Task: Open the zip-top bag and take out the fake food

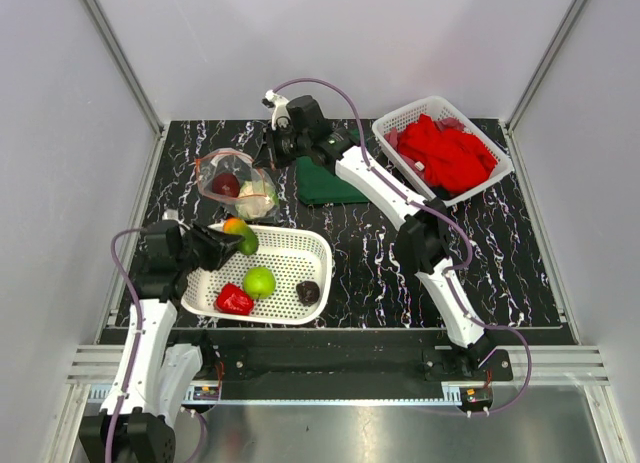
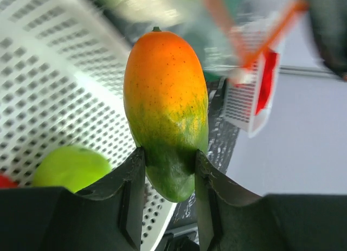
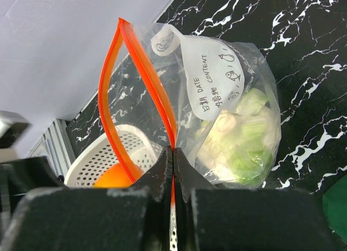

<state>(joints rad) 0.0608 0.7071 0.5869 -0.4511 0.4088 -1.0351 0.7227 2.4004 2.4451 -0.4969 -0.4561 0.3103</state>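
The zip-top bag [image 1: 238, 181] lies open at the back left of the table, its red-orange zip strip [image 3: 111, 99] spread into a loop. My right gripper [image 3: 173, 152] is shut on that strip at the bag's mouth [image 1: 266, 155]. Inside the bag are a white-green cauliflower [image 3: 238, 137] and a dark red fruit [image 1: 225, 185]. My left gripper [image 2: 169, 160] is shut on the green end of an orange-green mango [image 2: 165, 94], held over the back left rim of the white basket [image 1: 300, 245]. A green apple [image 1: 259, 281], red pepper [image 1: 234, 301] and small dark piece [image 1: 308, 292] lie in that basket.
A folded green cloth [image 1: 325, 183] lies just right of the bag, under the right arm. A second white basket [image 1: 400, 118] with red cloths [image 1: 445, 153] stands at the back right. Grey walls close in the table on three sides.
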